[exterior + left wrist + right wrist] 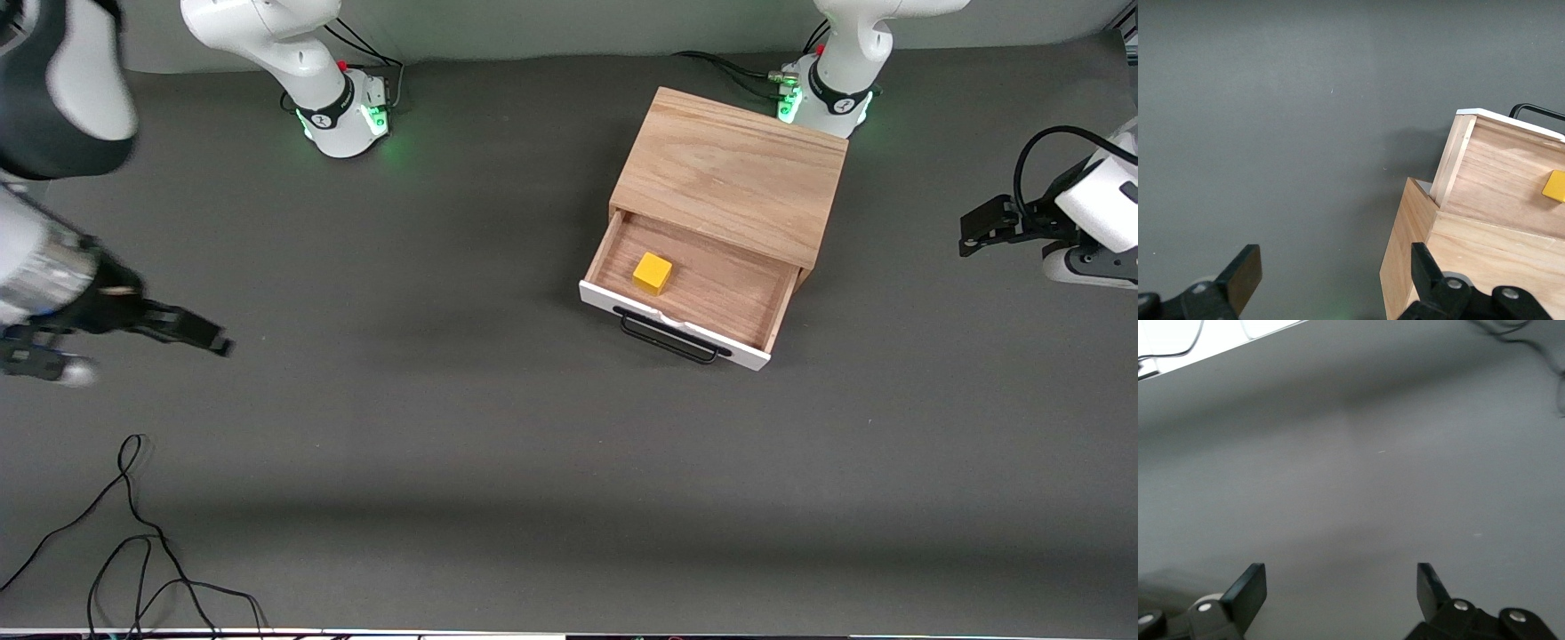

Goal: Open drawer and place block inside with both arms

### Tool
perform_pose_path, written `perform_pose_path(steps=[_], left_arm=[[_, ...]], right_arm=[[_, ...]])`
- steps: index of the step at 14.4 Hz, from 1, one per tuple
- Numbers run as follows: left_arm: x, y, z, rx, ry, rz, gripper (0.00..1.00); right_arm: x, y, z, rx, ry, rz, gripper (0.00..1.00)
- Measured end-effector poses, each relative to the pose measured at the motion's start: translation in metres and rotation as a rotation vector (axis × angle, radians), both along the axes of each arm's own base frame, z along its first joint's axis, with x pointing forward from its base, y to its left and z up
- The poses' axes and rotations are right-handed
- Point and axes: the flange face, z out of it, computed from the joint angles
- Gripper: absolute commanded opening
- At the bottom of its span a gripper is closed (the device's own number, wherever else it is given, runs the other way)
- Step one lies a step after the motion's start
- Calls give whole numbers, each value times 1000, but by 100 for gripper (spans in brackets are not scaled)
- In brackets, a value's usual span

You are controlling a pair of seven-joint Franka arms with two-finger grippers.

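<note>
The drawer (720, 298) stands pulled out of the light-wood box (733, 169), with its white front panel and black wire handle (667, 342) toward the front camera. The yellow block (653, 272) lies inside on the brown wood floor. The left wrist view shows the drawer (1511, 173), the block (1555, 186) and the box (1458, 267). My left gripper (973, 233) (1333, 263) is open and empty, over bare table at the left arm's end, apart from the box. My right gripper (209, 340) (1340, 580) is open and empty, over bare table at the right arm's end.
Loose black cables (133, 533) lie on the grey table (498, 444) near its front edge at the right arm's end. The two arm bases (342, 116) (827, 98) stand along the edge farthest from the front camera, the left one close to the box.
</note>
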Motion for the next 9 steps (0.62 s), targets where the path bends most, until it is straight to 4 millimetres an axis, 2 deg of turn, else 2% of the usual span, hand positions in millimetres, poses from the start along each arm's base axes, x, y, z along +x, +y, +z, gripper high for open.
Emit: perform_pose_path(steps=[2,6,9], left_arm=[[0,0,0,0,2,0,100],[-2,0,-1,1,14,0,100],[-2,0,-1,1,16,0,100]], right_arm=[[-8,-17,-1,-51,6,24,100],[-13,-12,-13,-73,32,136,100],[-14,-4,-18,-72,48,157,100]])
